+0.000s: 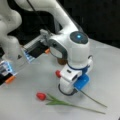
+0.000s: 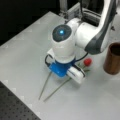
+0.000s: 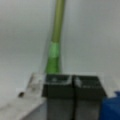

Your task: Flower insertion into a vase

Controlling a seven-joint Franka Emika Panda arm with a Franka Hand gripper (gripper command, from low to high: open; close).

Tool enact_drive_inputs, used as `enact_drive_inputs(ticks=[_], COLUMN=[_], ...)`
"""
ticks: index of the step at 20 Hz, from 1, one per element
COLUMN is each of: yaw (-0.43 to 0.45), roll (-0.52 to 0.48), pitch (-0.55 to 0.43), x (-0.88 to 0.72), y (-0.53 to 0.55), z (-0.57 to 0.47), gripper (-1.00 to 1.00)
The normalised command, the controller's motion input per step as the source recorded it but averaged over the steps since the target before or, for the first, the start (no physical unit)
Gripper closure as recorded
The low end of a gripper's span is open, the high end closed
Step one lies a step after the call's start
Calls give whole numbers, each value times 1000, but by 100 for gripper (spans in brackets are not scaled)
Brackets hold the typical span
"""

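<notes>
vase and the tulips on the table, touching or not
Apart. In a front view the vase stands at the right edge, with bare table between it and the nearest red tulip.

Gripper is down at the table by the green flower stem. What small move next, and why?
Probably open the gripper and nudge it toward the wrist view's left. Its dark pads meet at a seam, while the green flower stem runs left of that seam, so it seems unclamped. The brown cylinder vase stands apart.
</notes>
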Motion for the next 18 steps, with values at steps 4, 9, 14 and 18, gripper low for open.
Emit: enact_drive_inputs(ticks=[4, 9, 14, 18], yaw=[30, 15, -19, -39], roll=[-125, -81, -82, -92], pitch=[17, -13, -17, -42], x=[-93, -108, -88, -44], y=[31, 59, 94, 95], z=[80, 60, -9, -108], gripper=[-100, -100, -100, -100])
